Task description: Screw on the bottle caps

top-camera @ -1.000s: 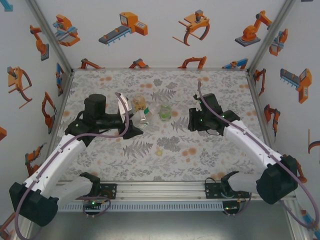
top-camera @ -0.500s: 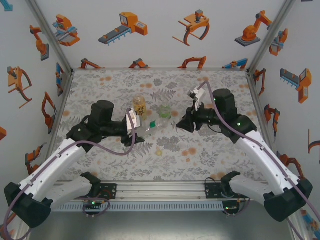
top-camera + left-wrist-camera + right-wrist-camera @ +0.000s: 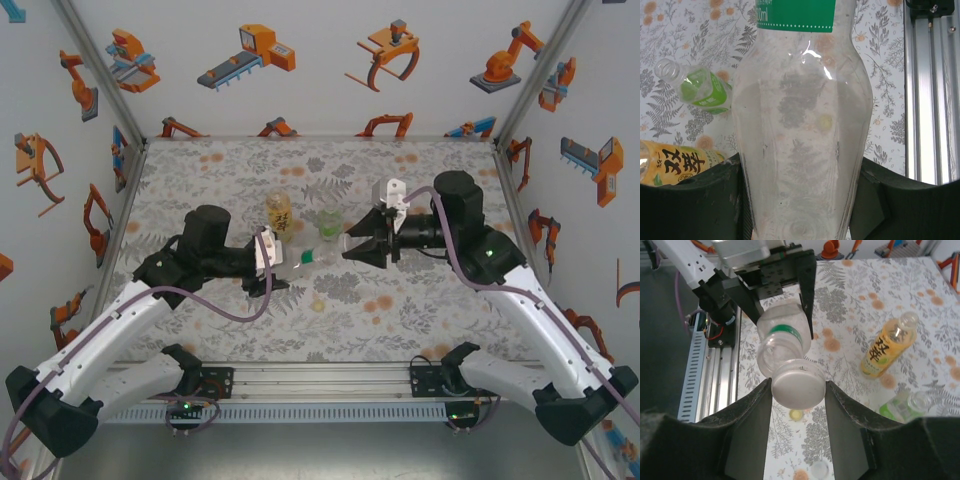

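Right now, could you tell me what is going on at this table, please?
The left claw holds the slim green-label bottle tipped on its side. The right claw grips a whitish cap right at that bottle's open mouth, not yet screwed on. The amber bottle and the green bottle stand uncapped behind, and a pale yellow cap lies on the table.

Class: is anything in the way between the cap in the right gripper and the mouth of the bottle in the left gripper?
Nothing visible. The whitish cap in the right gripper faces the open mouth of the slim bottle that the left gripper holds.
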Robot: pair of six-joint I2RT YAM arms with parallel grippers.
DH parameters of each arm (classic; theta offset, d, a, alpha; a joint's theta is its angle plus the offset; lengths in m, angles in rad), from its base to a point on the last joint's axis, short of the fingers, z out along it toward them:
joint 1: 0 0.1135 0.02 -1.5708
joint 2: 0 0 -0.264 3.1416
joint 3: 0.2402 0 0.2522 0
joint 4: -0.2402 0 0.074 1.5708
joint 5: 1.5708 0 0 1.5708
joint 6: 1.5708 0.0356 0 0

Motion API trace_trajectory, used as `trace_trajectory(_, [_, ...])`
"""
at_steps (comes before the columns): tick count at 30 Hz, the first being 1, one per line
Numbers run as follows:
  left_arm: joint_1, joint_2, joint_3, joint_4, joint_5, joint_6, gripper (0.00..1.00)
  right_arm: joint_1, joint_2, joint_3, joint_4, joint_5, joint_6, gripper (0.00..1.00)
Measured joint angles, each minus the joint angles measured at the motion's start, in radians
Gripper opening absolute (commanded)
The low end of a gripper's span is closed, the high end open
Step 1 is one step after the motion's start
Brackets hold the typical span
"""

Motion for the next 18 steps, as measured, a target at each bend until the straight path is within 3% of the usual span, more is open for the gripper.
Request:
trace_trajectory(9, [-0.009,0.008,0.0,-0.012,0.0,0.008,0.0,0.057,0.046,0.085,-0.148,0.001,-0.182,0.03])
trace_trajectory(18, [-0.013,0.008,0.0,-0.019,0.0,0.008,0.0,0.101,0.08,0.097,-0.213,0.02,-0.24,0.03])
